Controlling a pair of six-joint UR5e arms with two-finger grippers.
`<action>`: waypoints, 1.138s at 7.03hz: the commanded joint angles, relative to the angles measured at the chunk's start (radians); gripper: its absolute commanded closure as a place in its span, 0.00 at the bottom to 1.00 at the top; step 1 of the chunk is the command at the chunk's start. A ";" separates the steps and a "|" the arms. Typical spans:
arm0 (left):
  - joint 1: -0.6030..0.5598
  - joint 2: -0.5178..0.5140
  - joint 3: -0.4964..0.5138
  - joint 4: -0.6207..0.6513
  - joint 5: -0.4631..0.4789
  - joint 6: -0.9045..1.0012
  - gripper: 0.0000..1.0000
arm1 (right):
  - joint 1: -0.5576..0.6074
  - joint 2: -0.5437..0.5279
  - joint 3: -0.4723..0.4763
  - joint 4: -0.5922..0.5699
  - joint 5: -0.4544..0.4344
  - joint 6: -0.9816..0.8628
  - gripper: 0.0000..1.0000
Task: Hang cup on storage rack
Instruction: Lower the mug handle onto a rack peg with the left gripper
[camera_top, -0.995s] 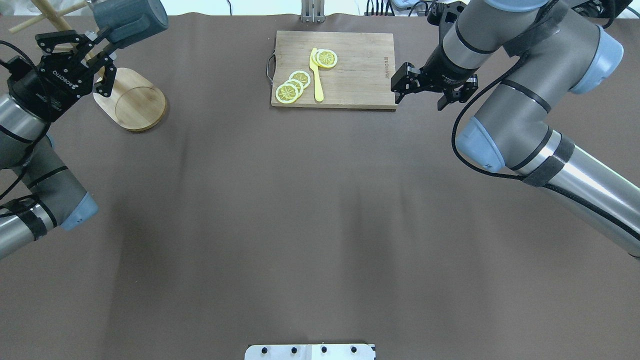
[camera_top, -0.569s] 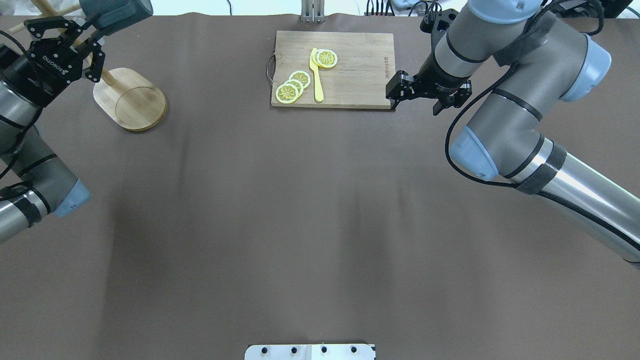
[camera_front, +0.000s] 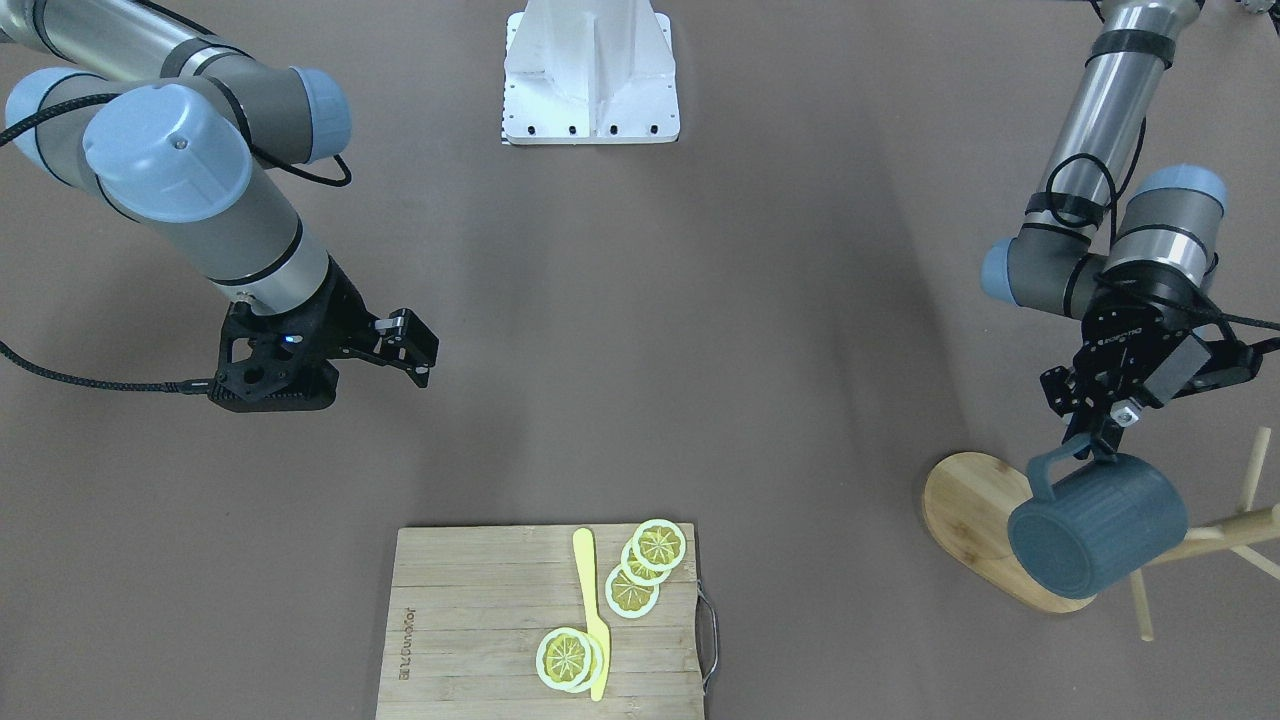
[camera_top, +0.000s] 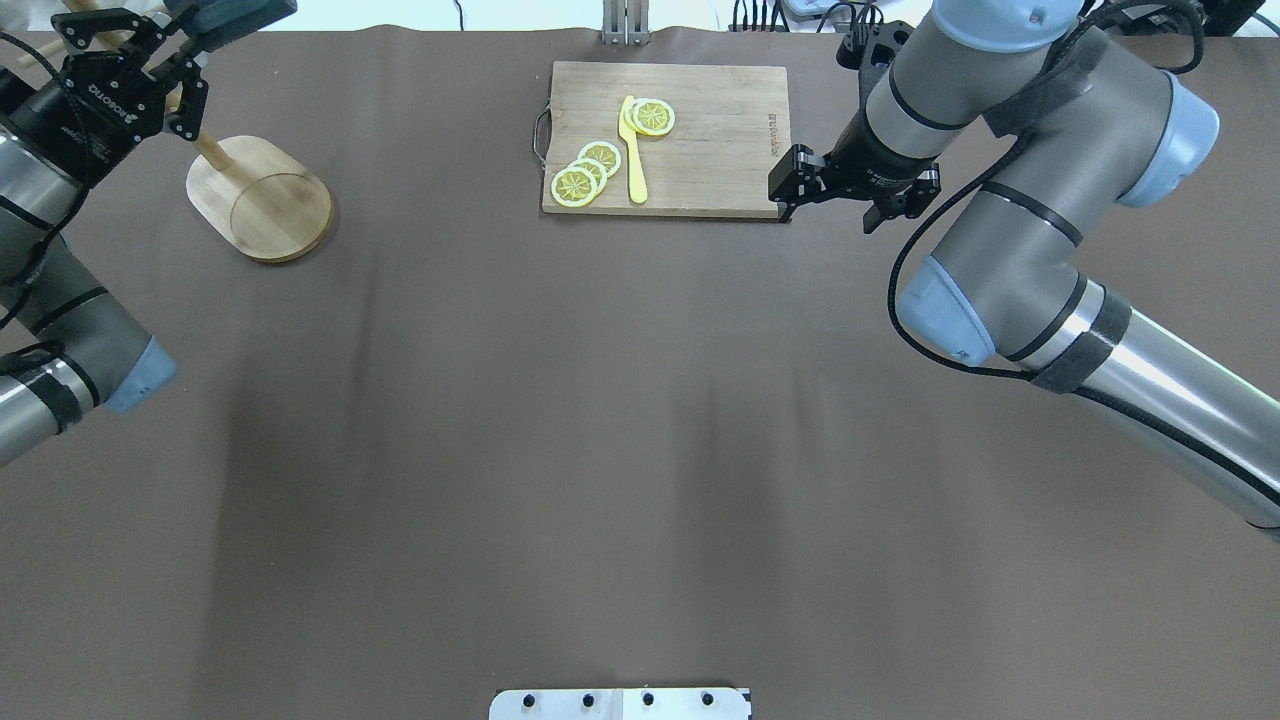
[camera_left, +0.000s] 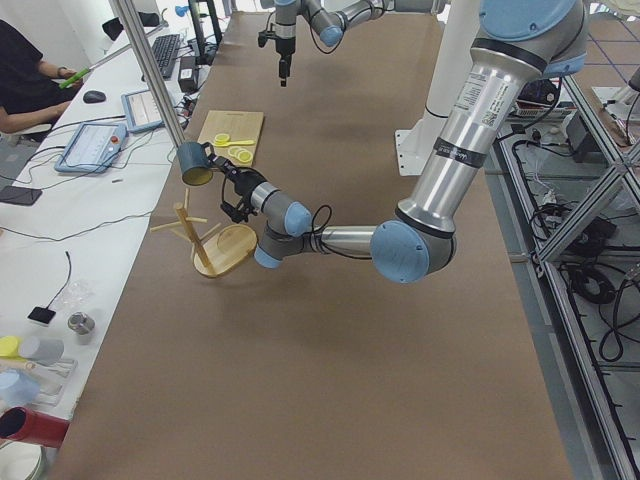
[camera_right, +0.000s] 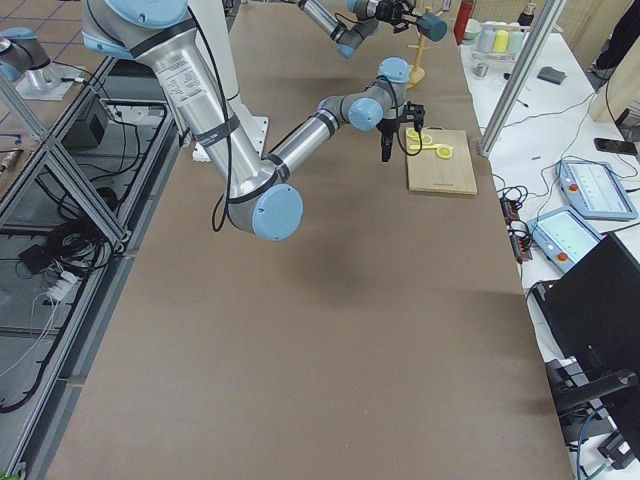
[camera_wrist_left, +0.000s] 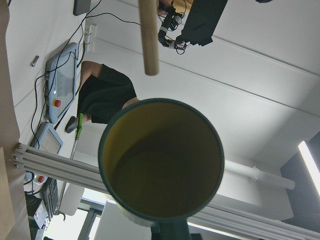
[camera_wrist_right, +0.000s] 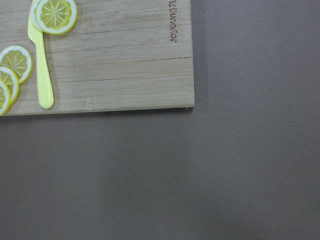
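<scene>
My left gripper (camera_front: 1092, 448) is shut on the loop handle of the dark teal ribbed cup (camera_front: 1097, 540) and holds it in the air, on its side, above the storage rack. The rack's oval bamboo base (camera_front: 968, 515) lies below, and its pegs (camera_front: 1232, 528) stick out beside the cup. In the overhead view the cup (camera_top: 235, 14) is at the top edge, past the rack base (camera_top: 262, 197). In the left wrist view a peg tip (camera_wrist_left: 148, 40) hangs just above the cup's yellowish inside (camera_wrist_left: 162, 160). My right gripper (camera_top: 830, 203) is open and empty beside the cutting board.
A wooden cutting board (camera_top: 720, 110) with several lemon slices (camera_top: 585, 170) and a yellow knife (camera_top: 632, 150) lies at the far middle. The robot's white base plate (camera_front: 592, 75) is at the near edge. An operator sits past the table's far side (camera_left: 25, 80).
My left gripper has carried the cup farther away and to the left, toward the rack's pegs. My right gripper has stayed almost in place beside the board's corner.
</scene>
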 joint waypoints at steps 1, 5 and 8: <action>-0.021 -0.001 0.035 0.001 0.001 -0.053 1.00 | 0.000 0.001 0.001 0.000 0.000 0.001 0.00; -0.041 0.001 0.083 0.001 0.001 -0.130 1.00 | -0.005 0.003 0.009 0.000 0.000 0.007 0.00; -0.044 0.005 0.101 0.001 0.001 -0.181 1.00 | -0.009 0.004 0.016 0.000 -0.002 0.021 0.00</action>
